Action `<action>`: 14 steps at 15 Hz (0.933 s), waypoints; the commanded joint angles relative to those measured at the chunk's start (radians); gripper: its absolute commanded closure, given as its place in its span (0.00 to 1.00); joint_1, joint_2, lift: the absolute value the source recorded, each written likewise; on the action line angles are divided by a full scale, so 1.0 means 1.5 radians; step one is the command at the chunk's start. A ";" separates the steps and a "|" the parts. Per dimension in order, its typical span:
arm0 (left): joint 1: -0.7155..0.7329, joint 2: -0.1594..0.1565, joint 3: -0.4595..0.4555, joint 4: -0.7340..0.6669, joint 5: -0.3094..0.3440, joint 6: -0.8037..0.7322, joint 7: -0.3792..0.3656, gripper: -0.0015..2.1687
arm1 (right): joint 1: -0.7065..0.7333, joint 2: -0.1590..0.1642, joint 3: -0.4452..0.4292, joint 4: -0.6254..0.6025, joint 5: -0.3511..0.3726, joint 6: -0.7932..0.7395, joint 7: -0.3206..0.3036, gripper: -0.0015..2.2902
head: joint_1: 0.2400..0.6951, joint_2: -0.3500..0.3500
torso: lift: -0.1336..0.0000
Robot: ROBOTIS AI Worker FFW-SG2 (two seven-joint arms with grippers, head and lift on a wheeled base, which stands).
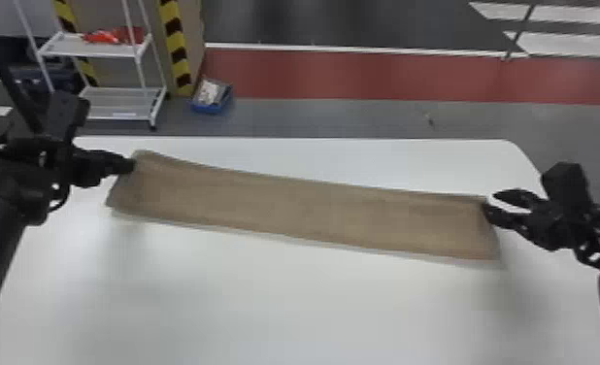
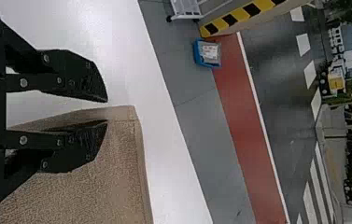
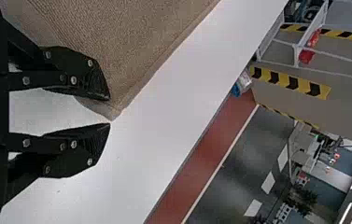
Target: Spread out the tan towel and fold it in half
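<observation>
Head view has our left hand (image 1: 131, 166) at the left end of the tan towel (image 1: 308, 206) and our right hand (image 1: 489, 201) at its right end, so we've got one parked at each side. Left wrist view: the left hand (image 2: 107, 111) is spread, one finger over the cloth, the other over white surface, with a towel corner just past the tips. Right wrist view is pretty much the same deal: the right hand (image 3: 110, 111) is spread too, one finger over the cloth, and a corner sits right by the gap between the tips. Neither one's pinching anything.

The towel itself lies as a long, narrow strip across the far part of our white counter (image 1: 265, 301), kinda slanted, with the left end farther from us than the right.

Past the counter we've got grey floor with a blue bin (image 1: 211, 109) on it, stuff inside. Left of that there's a white rack (image 1: 114, 99) with something red (image 1: 102, 37) up top, beside a yellow-and-black striped post (image 1: 175, 36). Farther back it's a red floor strip (image 1: 362, 75), then dark ground with white markings (image 1: 556, 41).
</observation>
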State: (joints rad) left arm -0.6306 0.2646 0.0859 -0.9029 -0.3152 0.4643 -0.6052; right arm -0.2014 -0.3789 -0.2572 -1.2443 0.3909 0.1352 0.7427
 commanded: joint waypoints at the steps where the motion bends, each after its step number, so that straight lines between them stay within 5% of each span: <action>1: 0.002 0.003 0.000 -0.001 0.003 -0.005 0.000 0.00 | -0.003 0.005 0.006 0.000 0.003 0.008 -0.003 0.01 | 1.00 0.41 | 0.07; 8: 0.005 0.018 0.010 -0.006 0.012 0.001 -0.010 0.08 | -0.002 0.008 0.006 -0.009 0.003 0.026 -0.002 0.02 | 1.00 0.43 | 0.07; 11: 0.002 0.022 0.021 -0.009 0.017 0.081 -0.036 0.10 | 0.010 0.006 0.001 -0.016 0.001 0.026 -0.001 0.02 | 1.00 0.44 | 0.07; 14: 0.003 0.025 0.021 -0.029 0.075 0.165 -0.052 0.12 | 0.010 0.009 -0.004 -0.029 0.002 0.053 0.004 0.02 | 1.00 0.44 | 0.07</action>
State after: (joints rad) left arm -0.6274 0.2994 0.1198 -0.9352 -0.2420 0.6713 -0.6832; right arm -0.1875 -0.3683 -0.2608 -1.2748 0.3924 0.1894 0.7459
